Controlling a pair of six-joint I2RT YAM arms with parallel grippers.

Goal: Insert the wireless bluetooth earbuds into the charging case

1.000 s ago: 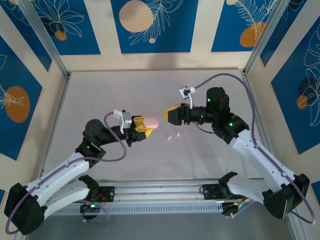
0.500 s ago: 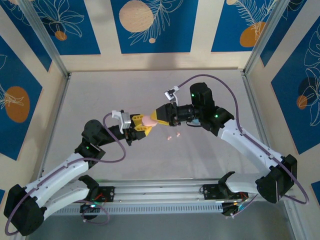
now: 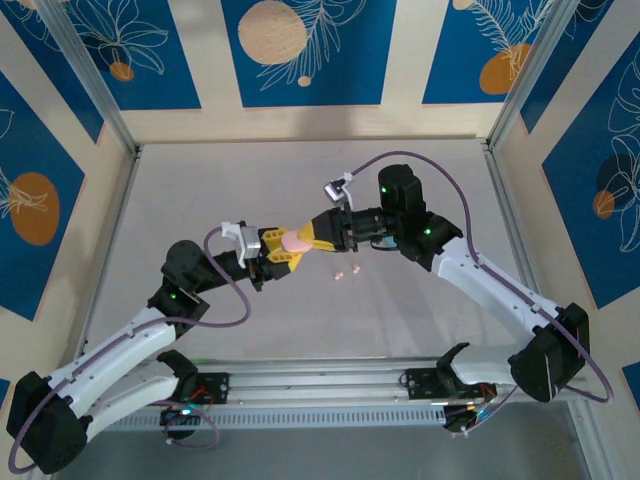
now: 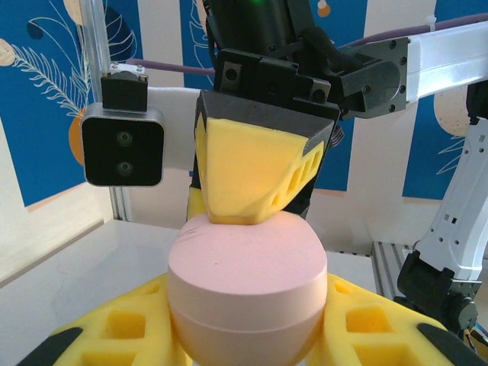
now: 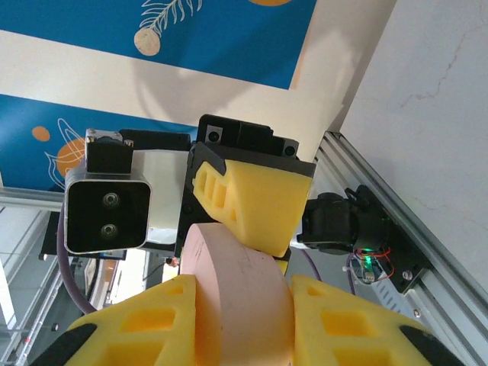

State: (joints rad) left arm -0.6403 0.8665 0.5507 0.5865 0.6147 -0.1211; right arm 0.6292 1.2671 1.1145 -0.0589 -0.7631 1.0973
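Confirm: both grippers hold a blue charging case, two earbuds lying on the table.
The charging case is pink, not blue; the left wrist view shows it. The left gripper and right gripper hold it, two earbuds lying on the table.

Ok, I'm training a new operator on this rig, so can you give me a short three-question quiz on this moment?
1. True or false: the rounded pink plastic charging case rests on the grey table.
2. Which gripper clamps the case? A) left gripper B) right gripper C) both
3. How many tiny pink earbuds lie loose on the table?
Key: 1 false, it is held up; 2 C; 3 two.
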